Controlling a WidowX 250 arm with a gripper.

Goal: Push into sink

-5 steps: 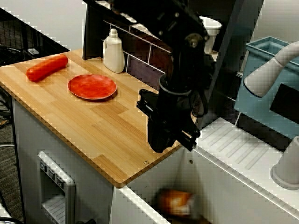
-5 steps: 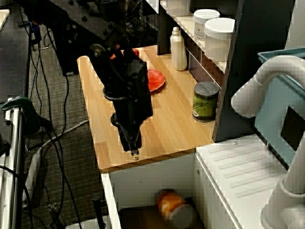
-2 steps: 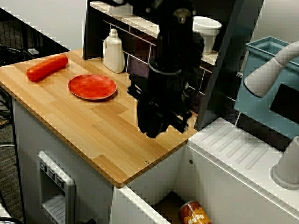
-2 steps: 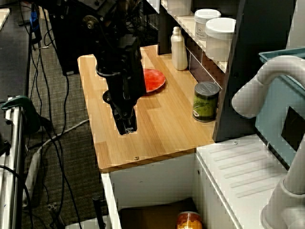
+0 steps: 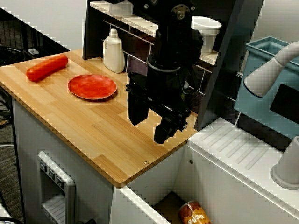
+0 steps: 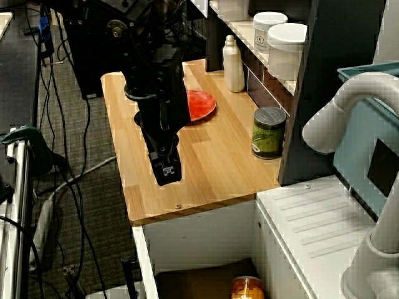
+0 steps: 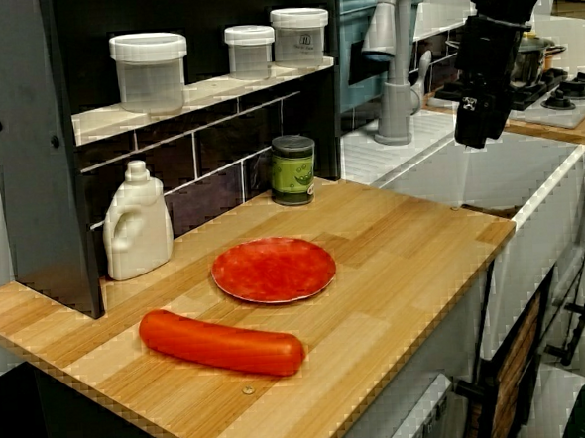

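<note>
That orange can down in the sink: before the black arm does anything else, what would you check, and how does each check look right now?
1. Orange can inside the sink: ok, it rests on the brown floor.
2. Gripper holding nothing: ok, open and empty above the wooden counter.
3. Gripper clear of the green can: ok, apart in the side view.
4. Red plate and red sausage undisturbed on the counter: ok.
5. White bottle upright by the back wall: ok.
6. Whether the orange can stands upright or lies tilted: cannot tell, only its top part shows at the picture's edge.
</note>
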